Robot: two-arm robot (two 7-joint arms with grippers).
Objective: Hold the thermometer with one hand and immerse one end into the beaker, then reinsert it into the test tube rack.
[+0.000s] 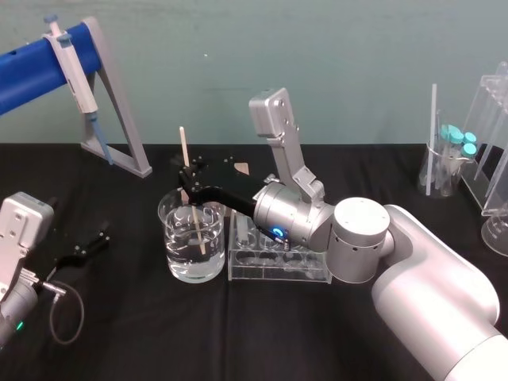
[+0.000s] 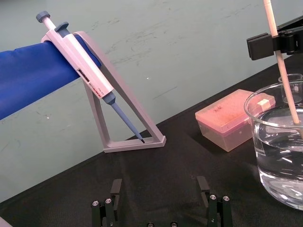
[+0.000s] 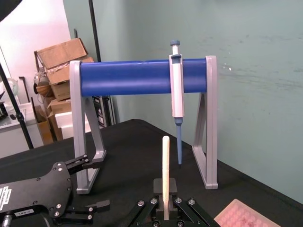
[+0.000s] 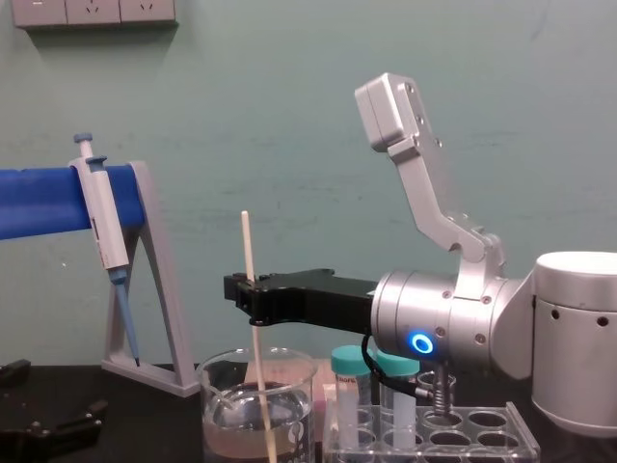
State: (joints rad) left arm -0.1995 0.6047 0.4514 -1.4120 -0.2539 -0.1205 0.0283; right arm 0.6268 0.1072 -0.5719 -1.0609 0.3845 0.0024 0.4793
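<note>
The thermometer [image 1: 191,194] is a thin cream rod standing nearly upright, its lower end dipped in the liquid of the large clear beaker [image 1: 178,262]. My right gripper [image 1: 190,176] is shut on the rod above the beaker's rim, reaching in from the right. The chest view shows the same grip [image 4: 253,289] on the thermometer [image 4: 248,246] over the beaker [image 4: 227,415]. The clear test tube rack [image 1: 278,270] sits just right of the beaker, under my right wrist. My left gripper [image 1: 90,244] is held open above the table at the left, away from the beaker.
A grey-and-blue pipette [image 1: 73,67] hangs on its stand [image 1: 119,119] at the back left. A pink tip box [image 2: 234,118] lies behind the beaker. Teal-capped tubes [image 4: 349,386] stand in the rack. More glassware and a clear stand [image 1: 468,159] are at the far right.
</note>
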